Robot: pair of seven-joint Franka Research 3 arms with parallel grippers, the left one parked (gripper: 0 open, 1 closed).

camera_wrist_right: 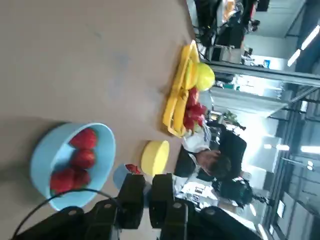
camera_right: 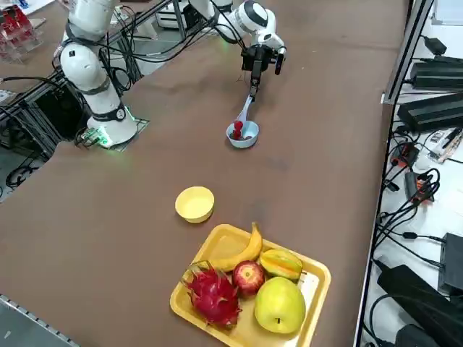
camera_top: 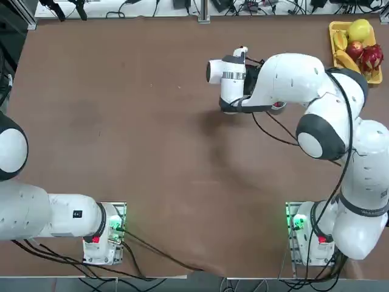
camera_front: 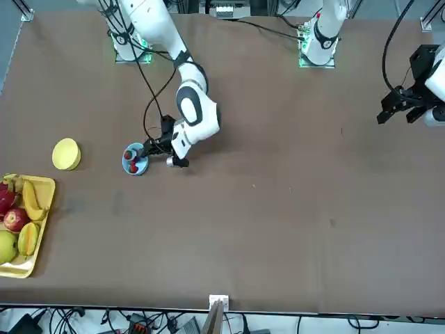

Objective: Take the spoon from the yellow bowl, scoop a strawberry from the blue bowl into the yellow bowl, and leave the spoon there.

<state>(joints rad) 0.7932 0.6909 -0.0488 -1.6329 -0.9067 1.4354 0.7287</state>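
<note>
My right gripper is shut on the handle of the pale spoon, which slants down to the blue bowl. In the right wrist view the fingers pinch the handle. The spoon's scoop lies by the blue bowl's rim, with a small red strawberry on it. Four more strawberries lie inside the bowl. The yellow bowl stands empty, apart from the blue one and toward the fruit tray. The front view shows the gripper beside the blue bowl, with the yellow bowl further along.
A yellow rectangular fruit tray with banana, apple and dragon fruit sits near the table corner beyond the yellow bowl. In the top view my arm covers the bowls. A person shows past the table's edge in the wrist view.
</note>
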